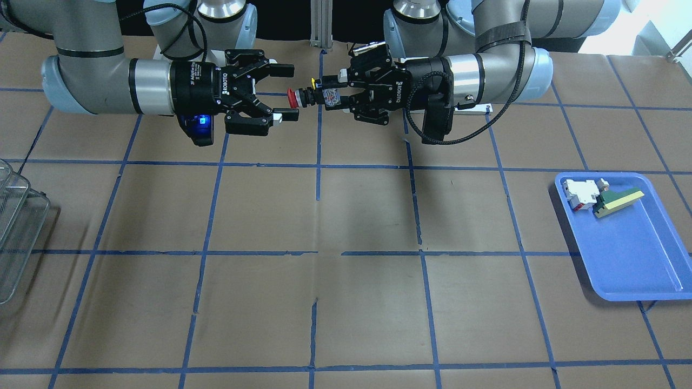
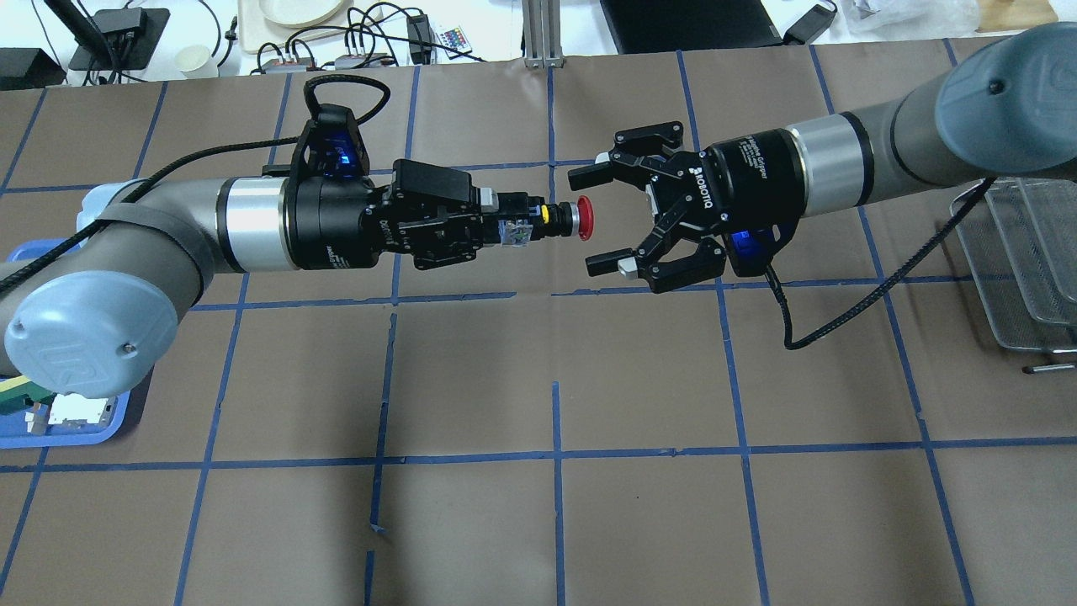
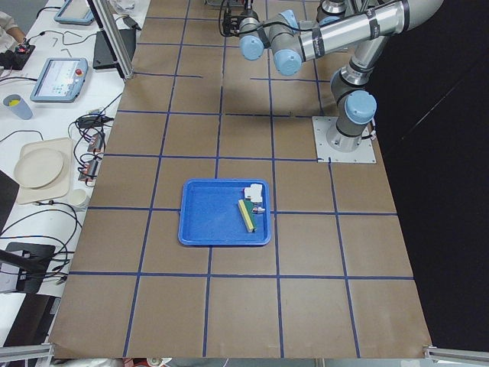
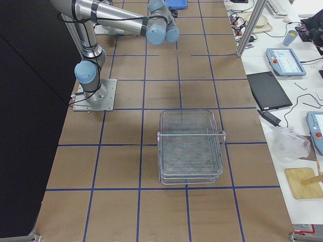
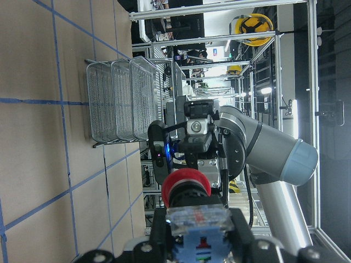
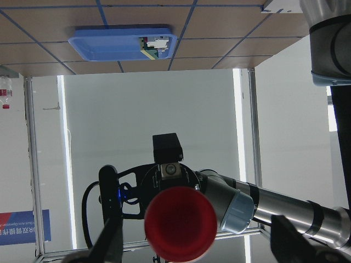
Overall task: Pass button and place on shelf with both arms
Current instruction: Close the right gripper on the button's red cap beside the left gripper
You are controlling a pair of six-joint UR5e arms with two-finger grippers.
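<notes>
Above table mid, up in air: L gripper pinches button by back end. Button lies level, red end sticks out toward R gripper. R gripper spread wide, fingers on each side of red end, not touching. Shelf well apart, at robot's R table end. Blue tray at L end.

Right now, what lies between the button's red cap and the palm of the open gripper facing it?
Only air. In the overhead view the button, held by the left gripper, sits at the mouth of the right gripper, touching neither finger.
</notes>
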